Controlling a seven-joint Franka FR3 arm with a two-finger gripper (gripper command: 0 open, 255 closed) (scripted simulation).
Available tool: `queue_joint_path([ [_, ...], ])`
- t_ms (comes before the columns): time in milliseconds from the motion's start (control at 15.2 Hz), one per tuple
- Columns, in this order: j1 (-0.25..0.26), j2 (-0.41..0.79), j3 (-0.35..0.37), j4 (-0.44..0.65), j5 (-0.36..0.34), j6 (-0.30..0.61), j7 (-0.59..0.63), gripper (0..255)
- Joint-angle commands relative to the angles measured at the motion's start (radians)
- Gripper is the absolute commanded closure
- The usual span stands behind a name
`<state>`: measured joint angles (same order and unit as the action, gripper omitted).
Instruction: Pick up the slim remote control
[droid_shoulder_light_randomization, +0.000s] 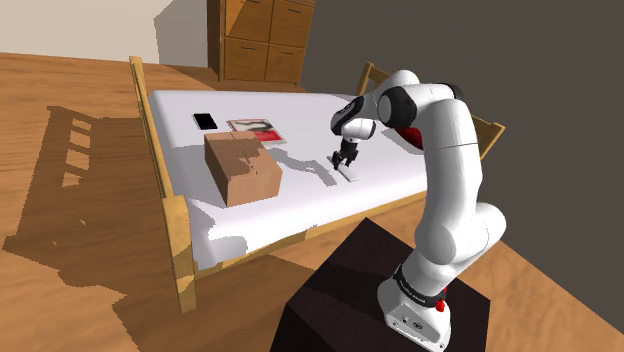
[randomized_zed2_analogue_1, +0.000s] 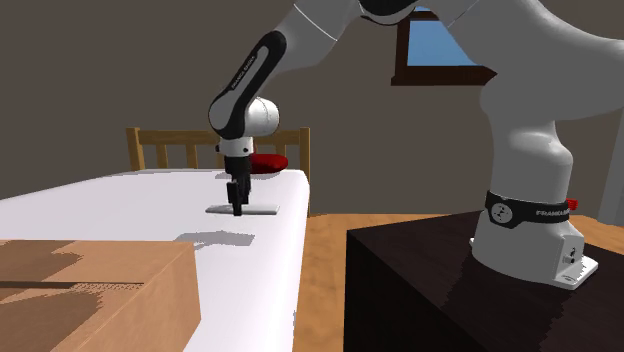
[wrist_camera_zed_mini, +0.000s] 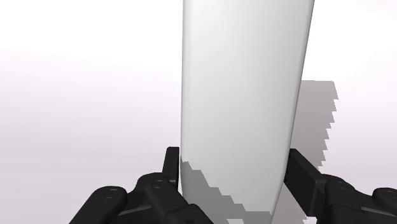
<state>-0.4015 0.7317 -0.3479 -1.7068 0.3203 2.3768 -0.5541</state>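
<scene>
On the shoulder view's left of the white bed (droid_shoulder_light_randomization: 300, 205) lie a black phone (droid_shoulder_light_randomization: 205, 121) and a magazine (droid_shoulder_light_randomization: 256, 130), with a cardboard box (droid_shoulder_light_randomization: 243, 168) in front of them. None of them is near the work. Further right, well apart from the box and close to the bed's edge on the arm's side, lies the slim white remote (randomized_zed2_analogue_1: 262, 211), flat on the sheet. The gripper (randomized_zed2_analogue_1: 238, 207) stands directly over it, pointing straight down, its tips at the level of the remote. The wrist view shows the relation that matters. The remote's long axis runs straight away between the two fingers (wrist_camera_zed_mini: 172, 168), so they bracket its narrow width and not its length. They sit near the middle of it, not at one end. The gripper is open: the fingers stand apart with the remote between them, one against a long edge and the other just beside the opposite edge. I see no sign of the remote coming off the sheet. By my judgement no sideways or turning correction is needed. What remains is to close across the width and lift straight up. Because the hold would be near the centre, neither end should droop much. Furthest right in the shoulder view the white arm (droid_shoulder_light_randomization: 450, 180) rises from its dark stand (droid_shoulder_light_randomization: 340, 295).
</scene>
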Motion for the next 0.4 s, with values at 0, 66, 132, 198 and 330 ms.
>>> queue_joint_path([
  [0, 0.004, -0.02, -0.006, -0.005, -0.007, -0.015, 0.003, 255],
  [66, 0.007, -0.03, -0.01, -0.006, -0.01, -0.023, 0.005, 255],
  [132, 0.009, -0.039, -0.013, -0.007, -0.014, -0.031, 0.007, 255],
  [198, 0.011, -0.048, -0.016, -0.008, -0.017, -0.039, 0.009, 255],
  [330, 0.011, -0.05, -0.016, -0.008, -0.018, -0.041, 0.009, 255],
])
